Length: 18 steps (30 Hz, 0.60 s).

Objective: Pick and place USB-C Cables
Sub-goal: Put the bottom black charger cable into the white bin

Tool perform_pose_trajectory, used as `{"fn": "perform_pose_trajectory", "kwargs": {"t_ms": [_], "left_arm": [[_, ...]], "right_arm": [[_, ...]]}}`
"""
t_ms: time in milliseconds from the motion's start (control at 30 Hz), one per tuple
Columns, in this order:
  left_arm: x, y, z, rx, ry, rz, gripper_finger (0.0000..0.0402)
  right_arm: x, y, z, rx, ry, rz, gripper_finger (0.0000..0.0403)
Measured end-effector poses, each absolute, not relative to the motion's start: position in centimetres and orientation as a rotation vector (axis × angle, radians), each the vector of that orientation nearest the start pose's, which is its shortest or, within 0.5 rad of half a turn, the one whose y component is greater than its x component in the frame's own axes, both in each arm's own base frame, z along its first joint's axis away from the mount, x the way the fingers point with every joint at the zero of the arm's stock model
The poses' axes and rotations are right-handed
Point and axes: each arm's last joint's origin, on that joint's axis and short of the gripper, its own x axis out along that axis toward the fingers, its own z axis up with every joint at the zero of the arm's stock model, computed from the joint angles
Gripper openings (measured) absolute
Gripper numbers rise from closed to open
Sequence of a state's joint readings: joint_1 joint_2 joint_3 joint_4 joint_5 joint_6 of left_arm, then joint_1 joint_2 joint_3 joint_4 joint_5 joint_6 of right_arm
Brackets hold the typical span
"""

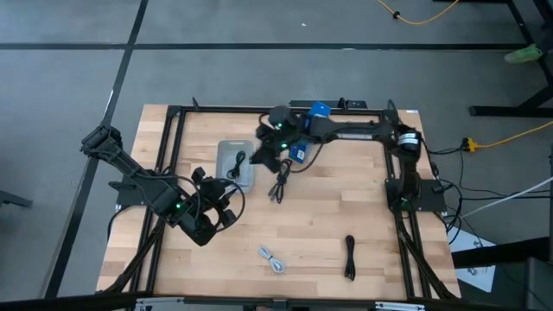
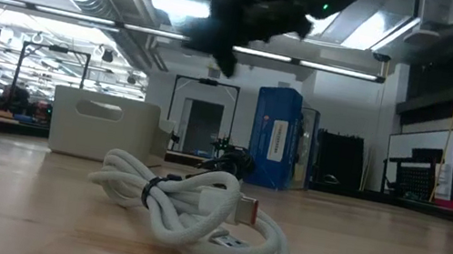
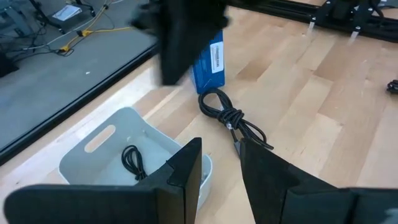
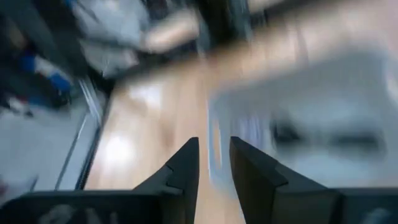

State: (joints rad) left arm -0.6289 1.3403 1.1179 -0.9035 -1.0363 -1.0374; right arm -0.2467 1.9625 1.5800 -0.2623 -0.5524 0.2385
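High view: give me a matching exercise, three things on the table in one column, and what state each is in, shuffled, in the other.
Things:
1. white cable
2. grey bin
3. blue box

States:
a. holds a black cable
b. stands upright
c. lies coiled on bare wood

Pairs: 1-c, 2-a, 3-b

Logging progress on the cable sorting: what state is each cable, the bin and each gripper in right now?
Grey bin: upright, one black cable inside.
Black cable by the blue box: bundled, lying on the table.
White cable: bundled, on the table, untouched.
Black cable at the front: on the table, untouched.
Right gripper: over the bin's edge, fingers apart, empty.
Left gripper: fingers apart, empty.
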Motion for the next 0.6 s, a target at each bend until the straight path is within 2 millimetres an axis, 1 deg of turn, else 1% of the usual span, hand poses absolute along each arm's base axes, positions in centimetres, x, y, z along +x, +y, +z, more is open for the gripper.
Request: {"fn": "perform_pose_trajectory", "kwargs": {"t_ms": [67, 100, 167, 267, 367, 433, 600], "left_arm": [[21.5, -12.5, 29.1, -0.14, 0.468, 0.672, 0.0103], [21.5, -12.5, 29.1, -0.14, 0.467, 0.672, 0.0103], [21.5, -12.5, 29.1, -0.139, 0.467, 0.673, 0.0103], [21.5, -12.5, 29.1, -0.137, 0.463, 0.675, 0.0103], [21.5, -12.5, 29.1, -0.13, 0.449, 0.685, 0.0103], [21.5, -12.5, 29.1, -0.129, 0.446, 0.687, 0.0103], [21.5, -12.5, 29.1, -0.134, 0.447, 0.685, 0.0103]], "right_arm": [[41.3, -8.8, 25.2, 0.506, 0.839, 0.218, 0.0092], [40.2, -8.2, 25.0, 0.509, 0.95, 0.229, 0.0092], [38.1, -6.5, 24.9, 0.515, 1.162, 0.251, 0.0092], [36.0, -3.9, 25.1, 0.511, 1.393, 0.167, 0.0091], [35.1, -1.1, 25.5, 0.478, 1.506, 0.015, 0.0091], [34.5, 0.9, 25.7, 0.429, 1.547, -0.077, 0.0091], [32.7, 6.4, 25.4, 0.272, 1.611, -0.207, 0.0091]]}}
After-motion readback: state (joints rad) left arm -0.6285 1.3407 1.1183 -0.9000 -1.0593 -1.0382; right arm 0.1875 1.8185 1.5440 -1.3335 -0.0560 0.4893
